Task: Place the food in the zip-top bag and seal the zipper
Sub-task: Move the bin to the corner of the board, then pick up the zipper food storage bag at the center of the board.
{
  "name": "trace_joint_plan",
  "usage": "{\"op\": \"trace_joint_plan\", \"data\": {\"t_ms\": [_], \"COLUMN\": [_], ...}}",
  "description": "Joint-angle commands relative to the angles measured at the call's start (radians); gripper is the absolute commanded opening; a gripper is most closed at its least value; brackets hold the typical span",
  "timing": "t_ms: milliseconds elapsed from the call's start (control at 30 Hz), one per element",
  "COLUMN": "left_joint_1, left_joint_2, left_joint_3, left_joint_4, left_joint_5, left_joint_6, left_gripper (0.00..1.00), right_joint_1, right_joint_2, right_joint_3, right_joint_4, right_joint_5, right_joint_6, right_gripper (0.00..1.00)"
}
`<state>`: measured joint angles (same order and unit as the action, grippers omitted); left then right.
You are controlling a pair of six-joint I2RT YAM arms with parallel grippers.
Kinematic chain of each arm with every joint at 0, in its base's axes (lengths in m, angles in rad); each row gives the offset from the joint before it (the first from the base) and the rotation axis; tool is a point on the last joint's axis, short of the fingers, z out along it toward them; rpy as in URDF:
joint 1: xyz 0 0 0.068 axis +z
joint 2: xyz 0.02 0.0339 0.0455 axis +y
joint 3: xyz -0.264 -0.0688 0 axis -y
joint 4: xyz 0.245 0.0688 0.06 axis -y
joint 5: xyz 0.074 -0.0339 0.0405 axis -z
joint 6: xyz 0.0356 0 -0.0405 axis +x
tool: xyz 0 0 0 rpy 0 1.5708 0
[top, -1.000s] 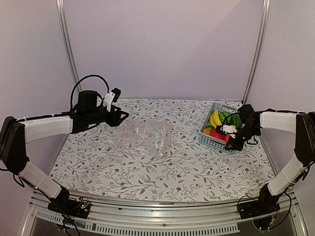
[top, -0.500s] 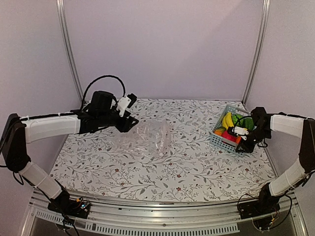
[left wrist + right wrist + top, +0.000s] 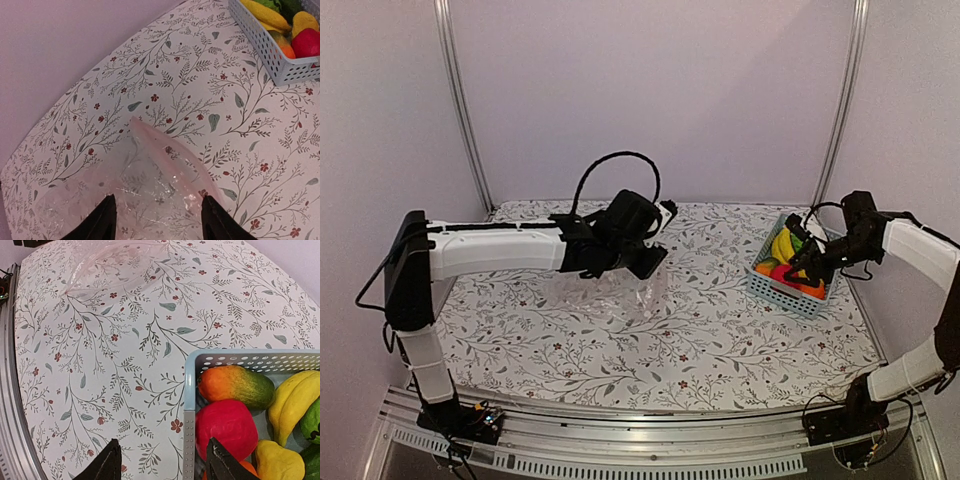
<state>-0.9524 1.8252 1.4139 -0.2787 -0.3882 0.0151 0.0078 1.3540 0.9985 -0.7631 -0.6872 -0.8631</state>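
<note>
The food lies in a light-blue basket [image 3: 775,295] at the right: yellow bananas [image 3: 295,400], a red piece [image 3: 225,427], an orange-green piece [image 3: 235,385] and a yellow piece [image 3: 275,460]. My right gripper [image 3: 164,462] stands open above the basket's near wall [image 3: 189,405], one finger over the table and the other over the red piece, holding nothing. The clear zip-top bag [image 3: 610,285] lies crumpled mid-table. My left gripper [image 3: 157,222] hovers open just over the bag [image 3: 150,185], with nothing between its fingers. I cannot make out the zipper.
The flowered tablecloth [image 3: 700,340] covers the table. The basket [image 3: 270,55] sits close to the right edge, near a metal frame post [image 3: 840,110]. The left arm [image 3: 500,250] stretches across the table's left half.
My left arm swung right and now reaches over the bag. The right gripper dragged the basket a little to the right, then opened and let go of its wall.
</note>
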Motion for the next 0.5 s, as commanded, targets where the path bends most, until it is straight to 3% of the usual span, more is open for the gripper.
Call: {"op": "trace_joint_plan", "data": {"t_ms": [0, 200, 467], "left_joint_1": [-0.102, -0.162, -0.18], "left_joint_2": [0.157, 0.379, 0.611], "left_joint_3": [0.205, 0.553, 0.839], "left_joint_4": [-0.194, -0.459, -0.689], "left_joint_5": [-0.262, -0.424, -0.486], "left_joint_6": [-0.147, -0.314, -0.299], "left_gripper": [0.57, 0.54, 0.54], "right_joint_1": [0.015, 0.041, 0.053], "right_joint_2": [0.006, -0.002, -0.052], "right_joint_3": [-0.017, -0.067, -0.108], "right_joint_4": [0.181, 0.356, 0.38], "right_joint_5": [-0.031, 0.033, 0.014], "right_joint_6": [0.164, 0.346, 0.372], "right_gripper": [0.56, 0.59, 0.61]}}
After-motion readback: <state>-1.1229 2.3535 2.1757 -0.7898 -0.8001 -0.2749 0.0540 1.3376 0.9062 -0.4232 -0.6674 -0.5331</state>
